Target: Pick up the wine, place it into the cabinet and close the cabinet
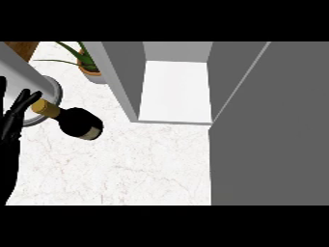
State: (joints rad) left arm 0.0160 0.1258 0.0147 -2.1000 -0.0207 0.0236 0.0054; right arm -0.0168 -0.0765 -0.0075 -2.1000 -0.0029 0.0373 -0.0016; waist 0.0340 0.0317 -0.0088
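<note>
A dark wine bottle [78, 121] with a gold neck shows against the white marble floor [124, 164], left of centre. The grey cabinet [174, 91] stands behind and to the right of it, its white inside showing and its door [281, 125] swung open along the right. My left hand [2, 120] shows at the left edge, fingers straight and pointing up, just left of the bottle's neck and holding nothing. My right hand is out of sight.
A potted green plant [87, 60] stands at the back, left of the cabinet wall. A grey cylinder with a round base [35, 91] rises at the upper left, close behind the bottle's neck.
</note>
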